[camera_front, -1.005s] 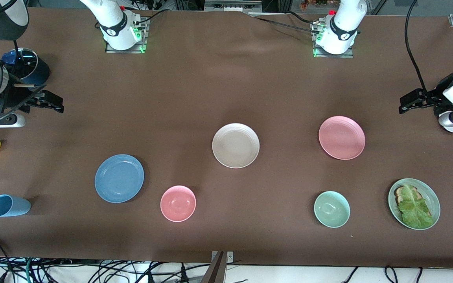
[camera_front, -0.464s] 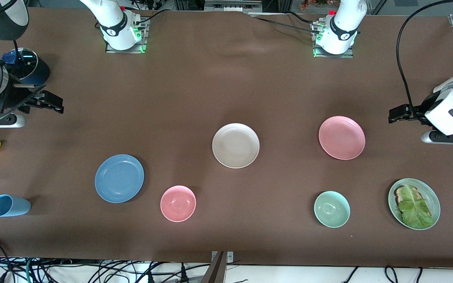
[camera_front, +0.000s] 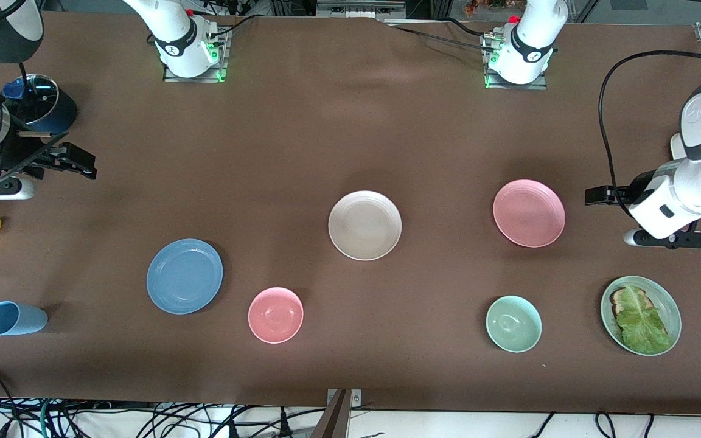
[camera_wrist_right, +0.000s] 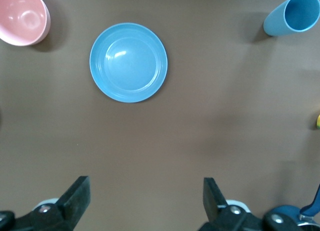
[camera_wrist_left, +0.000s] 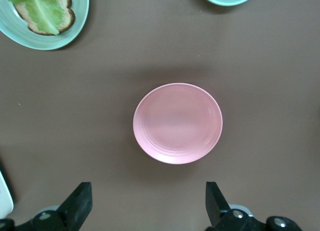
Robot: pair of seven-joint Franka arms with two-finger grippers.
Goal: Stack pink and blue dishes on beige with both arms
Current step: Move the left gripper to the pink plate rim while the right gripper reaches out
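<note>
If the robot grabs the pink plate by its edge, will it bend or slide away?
Probably no bending: the pink plate looks like a stiff, one-piece dish with a ridged rim. It sits flat and shallow on the brown table, so a nudge would likely make it slide, not tip or roll. Its thin rim gives little to pinch, so it might slip.

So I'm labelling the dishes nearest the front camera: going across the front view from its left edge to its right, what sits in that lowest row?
Blue cup → blue plate → pink bowl → pale green bowl → green plate with toast and lettuce.
</note>
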